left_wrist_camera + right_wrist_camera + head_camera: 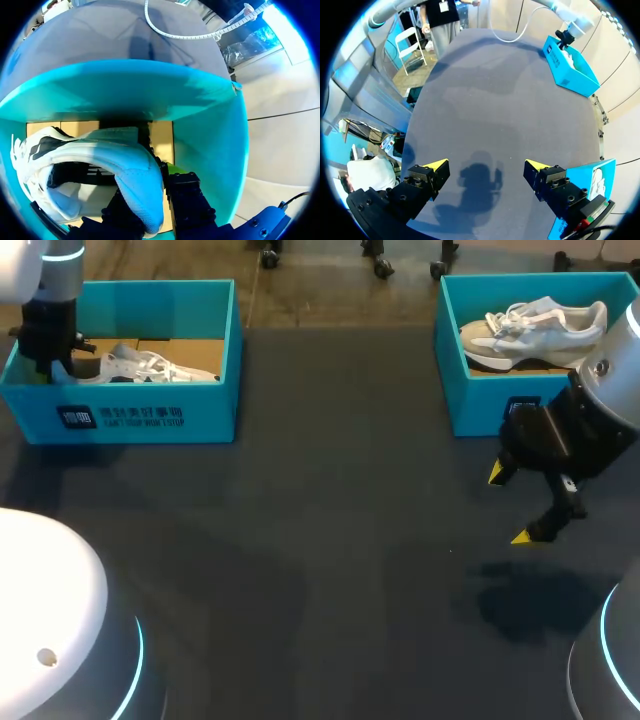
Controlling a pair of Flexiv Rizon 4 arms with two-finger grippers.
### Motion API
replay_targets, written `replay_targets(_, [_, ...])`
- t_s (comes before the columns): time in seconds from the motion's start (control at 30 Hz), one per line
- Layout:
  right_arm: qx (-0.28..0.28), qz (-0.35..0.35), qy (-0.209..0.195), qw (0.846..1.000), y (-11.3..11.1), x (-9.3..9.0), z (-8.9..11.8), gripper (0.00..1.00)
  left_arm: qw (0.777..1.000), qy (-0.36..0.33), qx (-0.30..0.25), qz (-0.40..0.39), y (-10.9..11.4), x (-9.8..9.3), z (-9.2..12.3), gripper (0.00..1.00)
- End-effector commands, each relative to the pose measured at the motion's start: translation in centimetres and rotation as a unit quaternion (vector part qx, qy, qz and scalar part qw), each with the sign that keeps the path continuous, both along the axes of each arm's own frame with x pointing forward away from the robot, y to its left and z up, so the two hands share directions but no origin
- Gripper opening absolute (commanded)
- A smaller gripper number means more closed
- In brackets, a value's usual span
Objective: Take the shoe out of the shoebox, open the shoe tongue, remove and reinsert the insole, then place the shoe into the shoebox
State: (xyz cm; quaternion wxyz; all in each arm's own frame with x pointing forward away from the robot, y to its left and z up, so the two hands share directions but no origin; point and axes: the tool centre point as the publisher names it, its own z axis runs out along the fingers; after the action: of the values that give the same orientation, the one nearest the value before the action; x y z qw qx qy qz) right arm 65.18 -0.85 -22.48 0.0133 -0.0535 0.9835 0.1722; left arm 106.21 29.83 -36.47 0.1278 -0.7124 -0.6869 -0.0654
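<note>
Two near corners of the table (330, 540): not seeing either in the head view, both sitting under my own white arm housings; logging only dark mat between. Noting the right shoebox (478, 400) at the far right as partly cut off, near right corner going behind the right arm. Logging the left shoebox (150, 415) at the far left, far left corner blocked by the left arm's black wrist. Recording both as teal and open-topped, standing well apart with bare mat between.

Finding one pale laced shoe in each. Seeing the right shoe (540, 330), white and beige, taking up most of its box. Seeing the left shoe (150, 367), white, lying low on the brown cardboard floor, heel end toward the left arm, toe end hard to make out.

Reading the left gripper (152, 197) from its own wrist view only, box wall and wrist hiding its fingers from the head view: black fingers clamping the left shoe's padded heel collar from two sides, close to the box wall. Catching just one yellow fingertip (172, 167) beside the collar; losing the other behind the shoe.

Logging the right gripper (510, 504) hanging over bare mat just in front of the right shoebox, fingers spread wide, gripping nothing, shadow falling on the mat beneath.
</note>
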Motion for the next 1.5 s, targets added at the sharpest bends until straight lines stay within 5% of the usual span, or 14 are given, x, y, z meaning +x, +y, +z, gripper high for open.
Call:
replay_targets(0.03, [-0.001,0.0,0.001,1.0,0.1,0.1,-0.2,1.0,1.0,0.001,-0.003,0.0,0.0,0.4,-0.2,0.1])
replay_targets(0.13, [-0.001,0.0,0.001,1.0,0.1,0.1,-0.2,1.0,1.0,0.002,-0.008,0.001,-0.1,0.5,-0.3,0.14])
replay_targets(0.43, [-0.001,0.0,0.001,1.0,0.1,0.1,-0.2,1.0,1.0,0.004,-0.021,-0.01,-0.4,0.2,0.2,0.53])
replay_targets(0.53, [-0.001,0.0,0.001,1.0,0.1,0.1,-0.2,1.0,0.999,0.006,-0.032,-0.014,-0.5,0.1,0.8,0.84])
replay_targets(0.7, [-0.001,0.0,0.001,1.0,0.1,0.1,-0.2,1.0,0.999,0.007,-0.043,-0.015,-1.1,-0.4,2.7,1.0])
replay_targets(1.5, [-0.001,0.0,0.001,1.0,0.1,0.1,-0.2,1.0,0.996,-0.02,-0.082,0.006,-1.5,-6.1,14.8,1.0])
